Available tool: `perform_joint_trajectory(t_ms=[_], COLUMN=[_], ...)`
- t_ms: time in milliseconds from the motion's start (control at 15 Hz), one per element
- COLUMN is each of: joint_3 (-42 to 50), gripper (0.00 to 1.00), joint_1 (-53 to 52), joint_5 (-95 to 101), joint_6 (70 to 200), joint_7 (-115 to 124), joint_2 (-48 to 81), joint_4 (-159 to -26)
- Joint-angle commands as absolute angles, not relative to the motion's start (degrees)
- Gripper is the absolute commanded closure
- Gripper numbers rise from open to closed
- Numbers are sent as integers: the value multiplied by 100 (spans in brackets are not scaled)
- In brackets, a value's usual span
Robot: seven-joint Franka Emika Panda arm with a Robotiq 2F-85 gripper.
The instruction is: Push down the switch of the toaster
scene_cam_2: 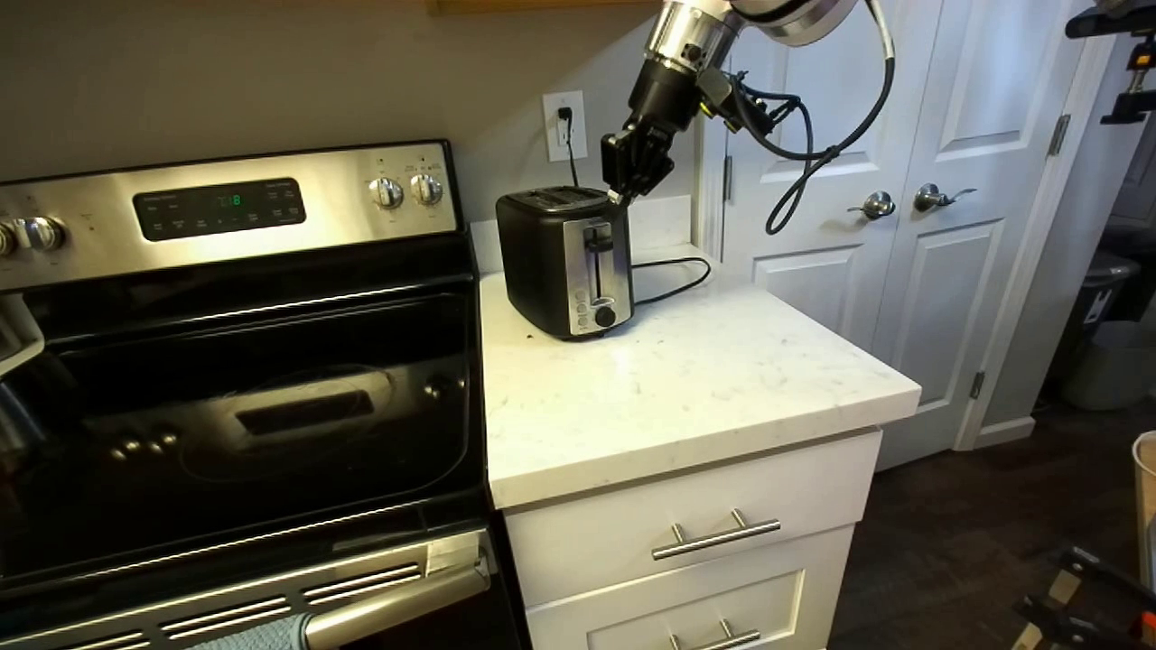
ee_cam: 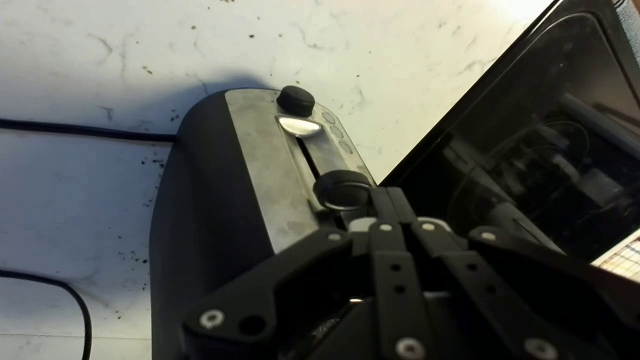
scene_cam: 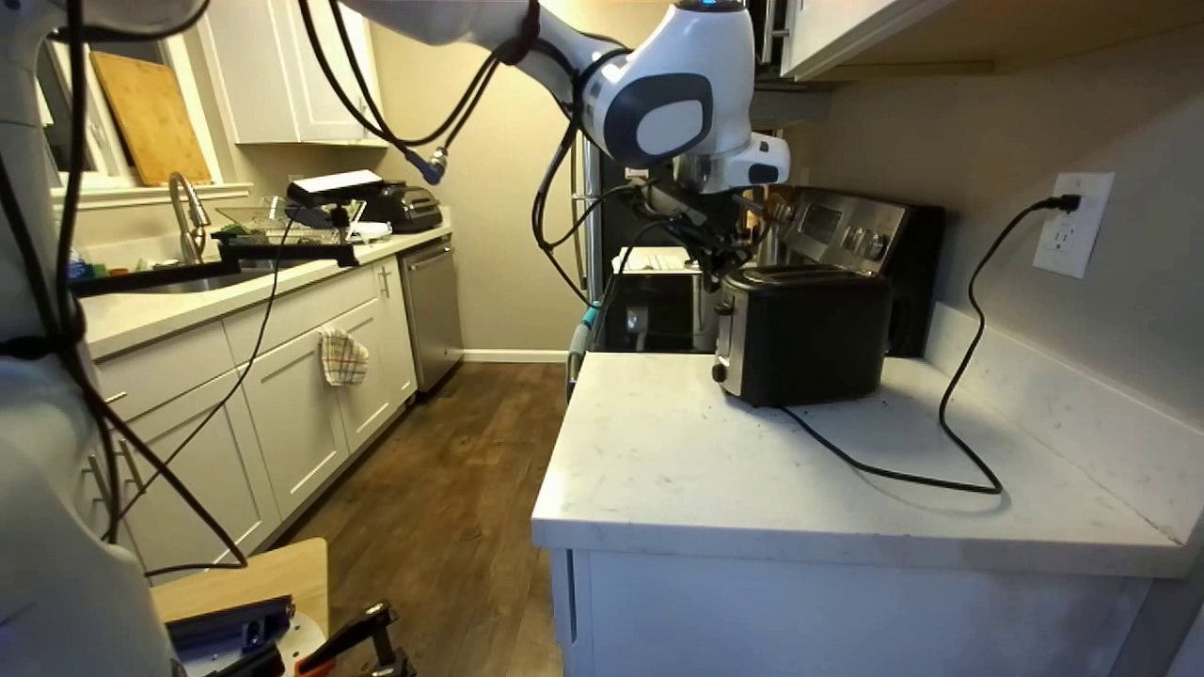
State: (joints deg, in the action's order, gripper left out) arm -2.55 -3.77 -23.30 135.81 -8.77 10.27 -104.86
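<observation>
A black toaster [scene_cam: 818, 338] with a silver front panel stands on the white countertop; it also shows in an exterior view [scene_cam_2: 542, 262] and the wrist view [ee_cam: 205, 225]. Its black lever switch [ee_cam: 342, 190] is at the upper end of the slot; it also shows in an exterior view [scene_cam_2: 598, 242]. A round black knob [ee_cam: 296, 101] is at the slot's lower end. My gripper [ee_cam: 392, 202] is shut and empty, its fingertips close beside the switch in the wrist view. In both exterior views the gripper [scene_cam: 722, 268] [scene_cam_2: 619, 194] is near the toaster's top front edge. Contact cannot be told.
A black cord [scene_cam: 941, 484] runs from the toaster over the countertop [scene_cam: 640, 461] to the wall outlet [scene_cam: 1075, 226]. A black stove [scene_cam_2: 271, 406] adjoins the counter. A wall cabinet [scene_cam: 894, 38] hangs above. The counter's front edge [scene_cam_2: 704, 451] shows.
</observation>
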Motion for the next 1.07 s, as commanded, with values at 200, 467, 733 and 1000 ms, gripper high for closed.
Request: perform_joint_trajectory(t_ms=[200, 467, 733, 1000], joint_3=[-441, -479, -470, -453], gripper=[100, 100, 100, 100], joint_1=[-249, -261, -289, -354], joint_5=[-2388, -2302, -2211, -2066], joint_6=[13771, 13899, 14076, 14357], joint_7=[-967, -851, -735, -570], joint_2=[1494, 1690, 1782, 1798], joint_4=[-10209, -10102, -10092, -10154])
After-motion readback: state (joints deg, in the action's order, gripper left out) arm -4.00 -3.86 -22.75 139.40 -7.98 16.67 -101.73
